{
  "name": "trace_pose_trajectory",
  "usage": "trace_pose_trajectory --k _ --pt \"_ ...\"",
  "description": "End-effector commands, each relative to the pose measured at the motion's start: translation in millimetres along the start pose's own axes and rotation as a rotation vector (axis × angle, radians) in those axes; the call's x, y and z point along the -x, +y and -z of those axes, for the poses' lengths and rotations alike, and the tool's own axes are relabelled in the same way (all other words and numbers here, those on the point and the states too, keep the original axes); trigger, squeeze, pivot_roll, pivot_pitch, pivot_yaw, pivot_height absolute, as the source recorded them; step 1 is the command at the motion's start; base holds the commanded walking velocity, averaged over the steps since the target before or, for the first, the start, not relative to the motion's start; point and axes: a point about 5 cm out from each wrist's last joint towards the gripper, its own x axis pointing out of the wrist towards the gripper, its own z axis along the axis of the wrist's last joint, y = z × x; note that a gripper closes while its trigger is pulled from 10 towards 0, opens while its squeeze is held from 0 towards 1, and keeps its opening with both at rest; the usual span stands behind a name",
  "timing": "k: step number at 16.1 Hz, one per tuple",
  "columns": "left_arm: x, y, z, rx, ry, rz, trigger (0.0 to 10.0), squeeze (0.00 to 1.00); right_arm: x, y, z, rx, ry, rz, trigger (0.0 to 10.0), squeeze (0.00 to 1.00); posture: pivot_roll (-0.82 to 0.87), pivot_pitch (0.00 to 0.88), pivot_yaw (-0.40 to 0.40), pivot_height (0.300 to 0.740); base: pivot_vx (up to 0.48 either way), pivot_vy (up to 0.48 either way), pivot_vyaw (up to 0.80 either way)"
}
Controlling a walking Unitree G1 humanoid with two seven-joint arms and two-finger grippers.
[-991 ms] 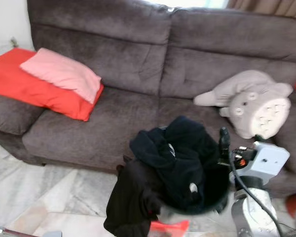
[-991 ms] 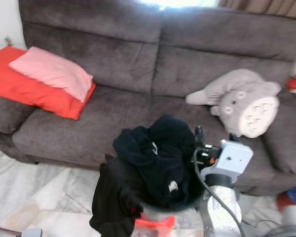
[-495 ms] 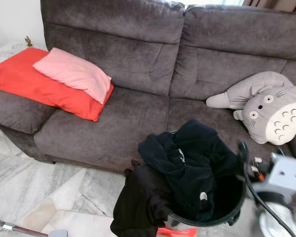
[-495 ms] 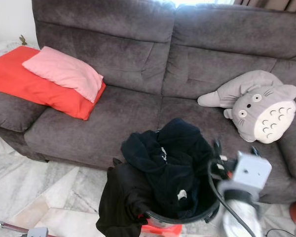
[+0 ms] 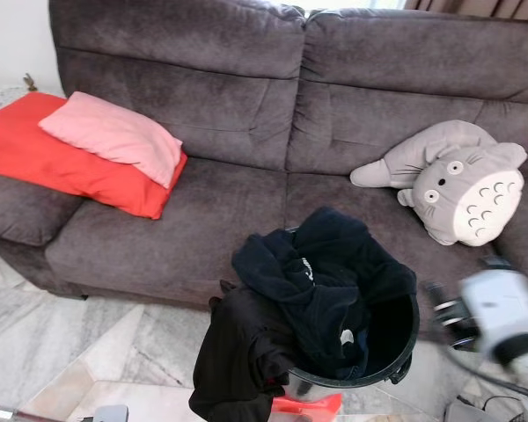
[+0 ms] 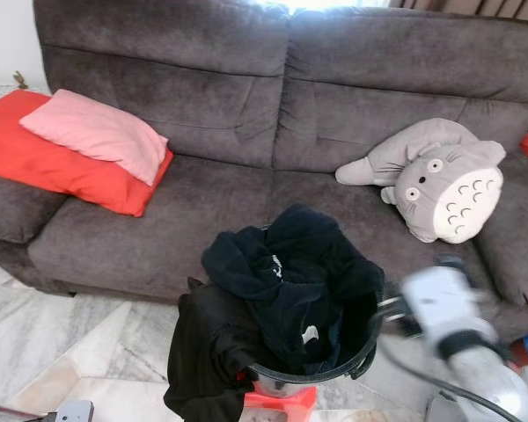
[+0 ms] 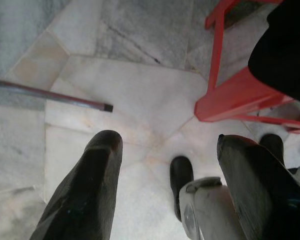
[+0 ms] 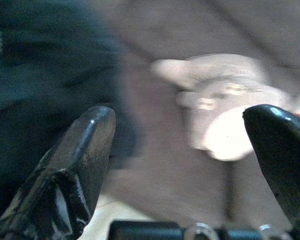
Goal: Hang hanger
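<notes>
1. You are working beside the black bucket (image 5: 396, 347), which is sitting on a red stool (image 5: 306, 406) on the floor in front of the brown sofa (image 5: 246, 132). It is heaped with black clothes (image 5: 308, 290) that are spilling over its near rim.
2. No hanger can be made out; judging by the task, it may be lying buried in that heap, so you should be searching there before reaching.
3. To do this step well, you are best bringing the right arm in slowly from the bucket's right side, aiming for a stiff hook or bar and not loose cloth.
4. The right pincer (image 8: 180, 165) is standing wide apart and holding nothing, pointing towards the clothes and the grey plush toy (image 5: 458, 180); its arm is showing blurred in the head views.
5. The left pincer (image 7: 165, 190) is hanging idle, spread wide and empty, above the marble floor (image 7: 115, 100) near the stool's red legs.
6. The red cushion (image 5: 62, 163) and pink pillow (image 5: 114, 136) are lying well away on the sofa's left.
</notes>
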Motion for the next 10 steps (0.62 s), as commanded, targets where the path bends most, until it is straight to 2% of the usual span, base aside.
trace_pose_trajectory --k 1,2,3,4,6,10 --pt "3.5 1.5 12.8 0.0 0.059 0.0 10.0 0.0 1.4 7.1 -1.2 -0.04 0.019 -0.089 10.0 0.0 -0.15 0.137 -0.048 0.74 0.0 0.0 0.0" --pt "4.3 2.4 15.1 0.002 0.069 0.001 10.0 0.0 0.7 10.7 -0.6 -0.111 0.031 -0.186 10.0 0.0 -0.15 0.135 -0.046 0.74 0.0 0.0 0.0" --pt "4.8 2.6 16.5 0.003 0.076 0.002 10.0 0.0 1.2 13.9 1.3 -0.117 0.044 -0.254 10.0 0.0 -0.15 0.135 -0.046 0.74 0.0 0.0 0.0" --pt "5.4 3.4 18.3 0.003 0.085 0.003 10.0 0.0 1.4 16.5 7.1 -0.043 0.075 -0.31 10.0 0.0 -0.15 0.135 -0.045 0.74 0.0 0.0 0.0" --pt "6.0 4.6 19.9 0.005 0.095 0.006 10.0 0.0 -3.6 16.0 9.0 -0.019 0.11 -0.36 10.0 0.0 -0.15 0.13 -0.045 0.74 0.0 0.0 0.0" --pt "6.4 4.2 21.9 0.002 0.111 0.015 10.0 0.0 -12.4 10.4 15.8 0.108 0.159 -0.375 10.0 0.0 -0.14 0.12 -0.038 0.74 0.0 0.0 0.0"
